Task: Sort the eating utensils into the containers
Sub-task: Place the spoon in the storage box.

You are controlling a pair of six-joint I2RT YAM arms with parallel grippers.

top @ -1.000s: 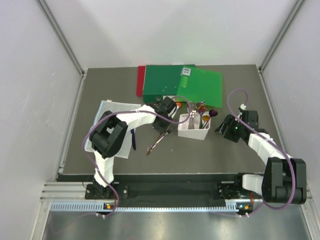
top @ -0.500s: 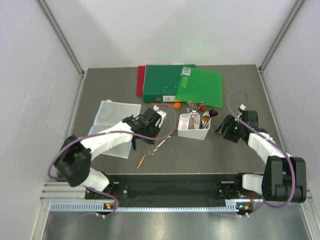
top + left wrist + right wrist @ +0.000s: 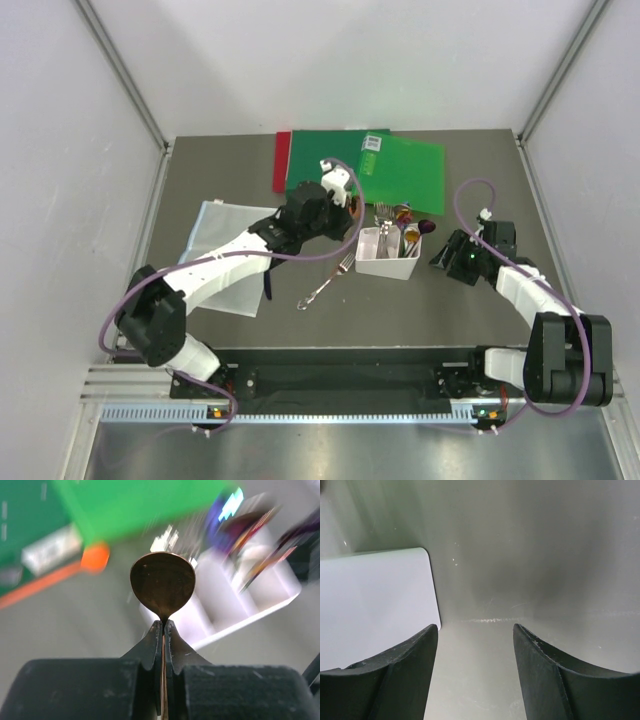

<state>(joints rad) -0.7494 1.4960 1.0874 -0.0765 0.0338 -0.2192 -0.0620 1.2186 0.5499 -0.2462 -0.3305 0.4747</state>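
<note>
Carrying a bronze-toned spoon [image 3: 162,582] by the neck, bowl forward, the left gripper [image 3: 163,626] is clenched on it and hangs just beside the white bin [image 3: 215,580], apparently not yet over a compartment. Several utensils [image 3: 402,238] already stand in the bin, their ends leaning out over its far rim, so the sort looks well under way. Three pieces lie outside it: a silver fork [image 3: 325,287] on the table near the bin's front left, a dark blue piece [image 3: 266,280] at the edge of the clear sheet [image 3: 225,240], and an orange piece [image 3: 95,557] beside the green folder [image 3: 400,170]. The right gripper [image 3: 475,630] sits to the right of the bin, fingers spread, holding nothing. By this reckoning the held spoon and at least those three pieces remain to be placed.
</note>
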